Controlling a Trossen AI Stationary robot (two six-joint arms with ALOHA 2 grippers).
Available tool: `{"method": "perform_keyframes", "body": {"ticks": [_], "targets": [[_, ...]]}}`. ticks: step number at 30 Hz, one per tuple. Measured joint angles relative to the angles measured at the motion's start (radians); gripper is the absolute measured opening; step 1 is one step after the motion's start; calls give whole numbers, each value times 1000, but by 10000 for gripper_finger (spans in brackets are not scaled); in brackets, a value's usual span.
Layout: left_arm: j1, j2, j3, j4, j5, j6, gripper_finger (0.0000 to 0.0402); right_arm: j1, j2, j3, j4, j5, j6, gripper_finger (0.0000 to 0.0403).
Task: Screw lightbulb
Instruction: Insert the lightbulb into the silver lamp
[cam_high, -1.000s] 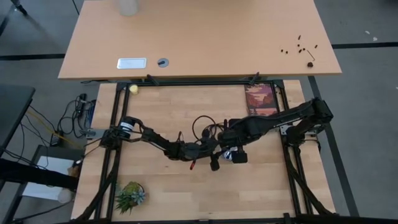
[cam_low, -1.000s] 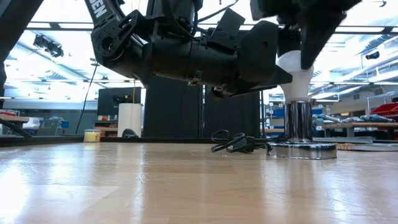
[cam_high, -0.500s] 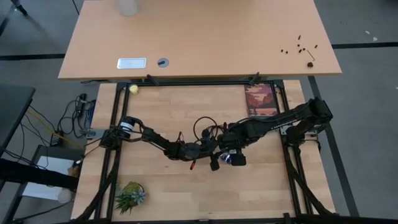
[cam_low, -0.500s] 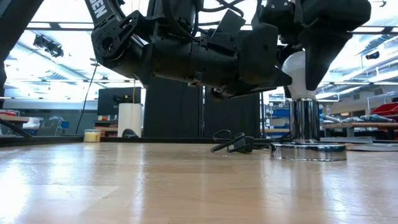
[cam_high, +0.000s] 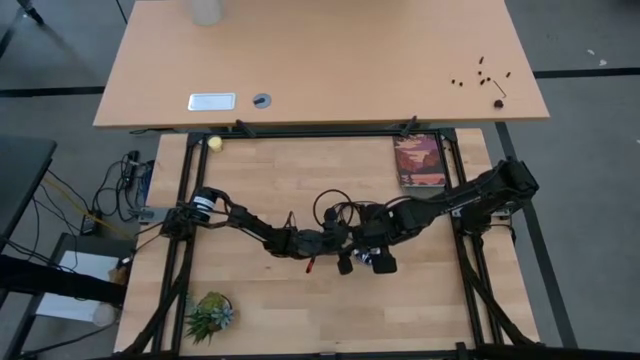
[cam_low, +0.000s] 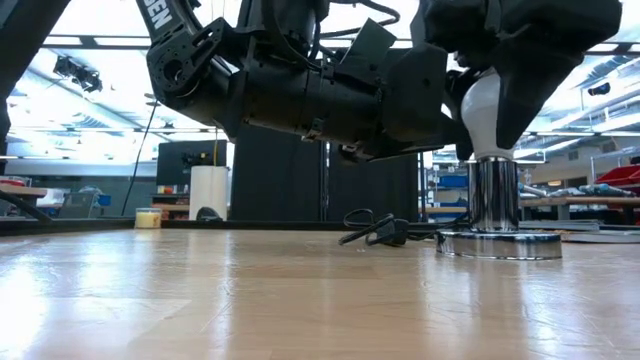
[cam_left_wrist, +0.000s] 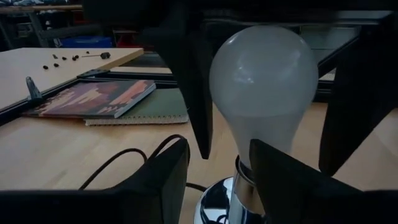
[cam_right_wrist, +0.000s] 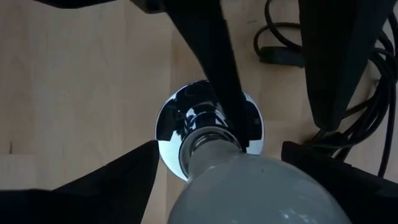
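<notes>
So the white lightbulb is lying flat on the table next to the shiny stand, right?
Not quite. The lightbulb isn't lying flat; it stands upright on top of the shiny stand, with the right gripper around it. The low view shows this. It is white, and the stand is shiny.

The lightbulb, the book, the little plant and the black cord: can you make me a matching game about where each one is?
Things:
1. lightbulb
2. book
3. plant
4. black cord

Places:
A. lying coiled on the table behind the shiny lamp base
B. near corner of the table, on the left arm's side
C. standing upright in the shiny socket
D. far corner of the table, on the right arm's side

Pairs: 1-C, 2-D, 3-B, 4-A
</notes>
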Motion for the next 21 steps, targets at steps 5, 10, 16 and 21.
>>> {"method": "perform_keyframes", "body": {"ticks": [5,10,16,21], "targets": [[-2,0,0,-1,-2,-2,178,7,1,-1,25,14,-28,347],[-3,0,0,-3,-2,-21,178,8,2,-2,28,9,-32,346],[-3,0,0,-8,-2,-21,178,13,3,-2,25,-38,-30,337],[-5,0,0,-11,1,-39,178,15,4,-3,23,-54,-30,293]]}}
